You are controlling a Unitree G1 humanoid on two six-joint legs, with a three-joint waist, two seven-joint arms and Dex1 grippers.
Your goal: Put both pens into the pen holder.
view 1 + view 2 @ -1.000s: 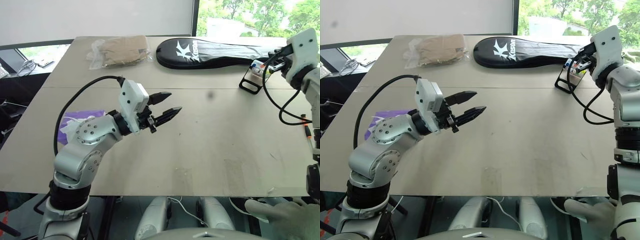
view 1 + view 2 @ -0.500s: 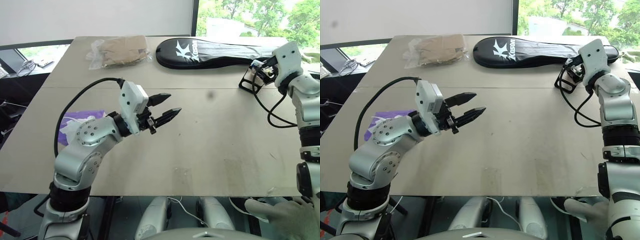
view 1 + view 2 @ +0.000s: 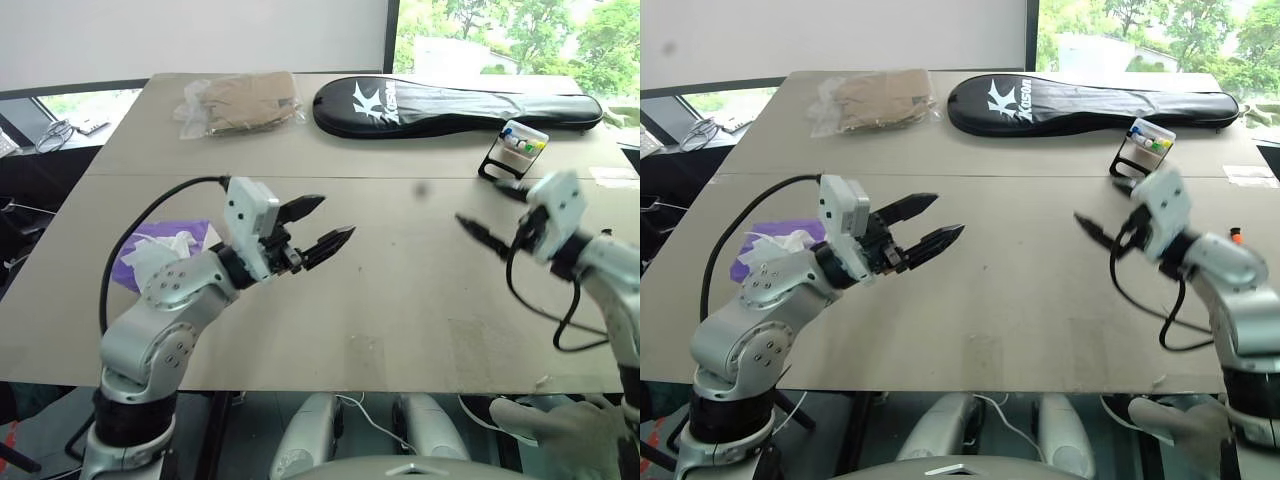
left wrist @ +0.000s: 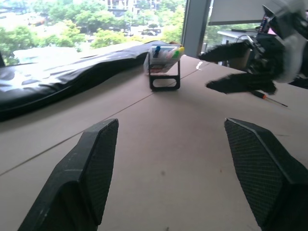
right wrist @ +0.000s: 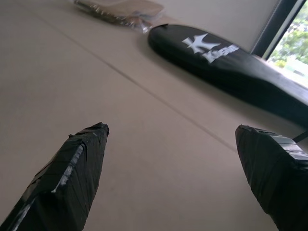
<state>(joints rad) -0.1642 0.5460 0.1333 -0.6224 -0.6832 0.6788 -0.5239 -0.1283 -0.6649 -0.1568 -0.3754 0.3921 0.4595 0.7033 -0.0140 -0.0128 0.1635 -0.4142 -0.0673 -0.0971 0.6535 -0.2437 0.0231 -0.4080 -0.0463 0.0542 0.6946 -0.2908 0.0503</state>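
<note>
On the right edge of the tabletop (image 3: 400,300), just outboard of the right forearm, one screwdriver (image 4: 269,99) lies flat. It has a thin shaft and an orange-and-black handle. The head views show only the orange end, so its long axis cannot be fixed there.

The right gripper (image 3: 488,210) is the nearer unit. Its two black fingers stand wide apart with nothing between them, and they point inward toward the table centre. The screwdriver lies behind and outboard of the claw. By judgement, the wrist must turn back toward that edge before a pickup.

The left gripper (image 3: 335,217) hovers over the middle-left of the table, also spread and empty, well apart from the screwdriver.

The pen holder (image 3: 512,150) stands near the far right, just in front of the long black racket bag (image 3: 450,105). It is a small tilted box with a black loop frame and a clear top, and it shows green, yellow and blue tips. Whether both pens are already among them cannot be told.

Finger pads are textured rubber. The tabletop is matte board, so a slim smooth barrel is likely to roll.
</note>
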